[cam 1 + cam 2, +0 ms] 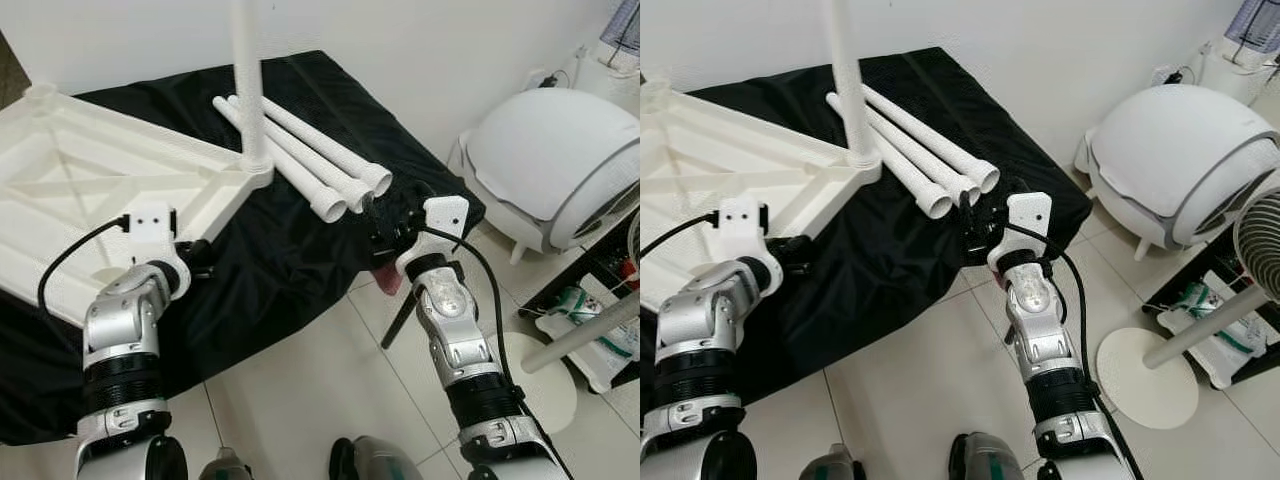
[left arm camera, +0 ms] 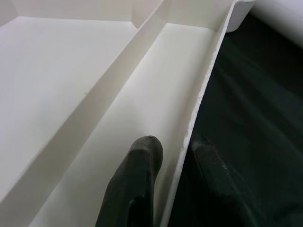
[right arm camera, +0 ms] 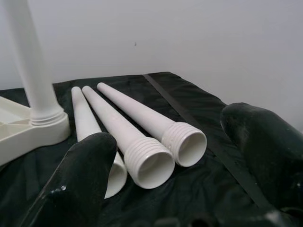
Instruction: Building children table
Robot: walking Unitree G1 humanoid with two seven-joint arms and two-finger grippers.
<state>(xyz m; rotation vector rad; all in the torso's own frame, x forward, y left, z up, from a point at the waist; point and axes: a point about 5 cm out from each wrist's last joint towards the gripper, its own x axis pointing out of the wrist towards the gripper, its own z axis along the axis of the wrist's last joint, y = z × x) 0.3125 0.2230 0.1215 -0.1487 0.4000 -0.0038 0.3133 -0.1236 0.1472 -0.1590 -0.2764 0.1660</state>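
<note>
**A:** Where is the tabletop (image 1: 70,170)?

**B:** You see it upside down on the black cloth (image 1: 300,250), ribs facing up, with 1 leg (image 1: 247,80) standing upright in its near corner socket.

**A:** And the other legs?

**B:** 3 loose legs (image 3: 137,142) lie side by side on the cloth, just beside that corner, threaded ends pointing toward your right gripper (image 3: 175,156).

**A:** What is the left gripper (image 2: 177,156) doing?

**B:** It sits at the tabletop's edge. Your wrist view shows 1 finger (image 2: 139,175) inside the tray-like underside and the other outside on the cloth, the thin rim between them. The jaws are narrow, closed around that rim.

**A:** The right one?

**B:** Its jaws are spread wide, holding nothing. It hovers near the open ends of the 3 legs, not touching them.

**A:** Anything else around?

**B:** A white domed appliance (image 1: 560,160) stands on the tile floor to your right, and a fan (image 1: 1260,240) on a round base.
</note>
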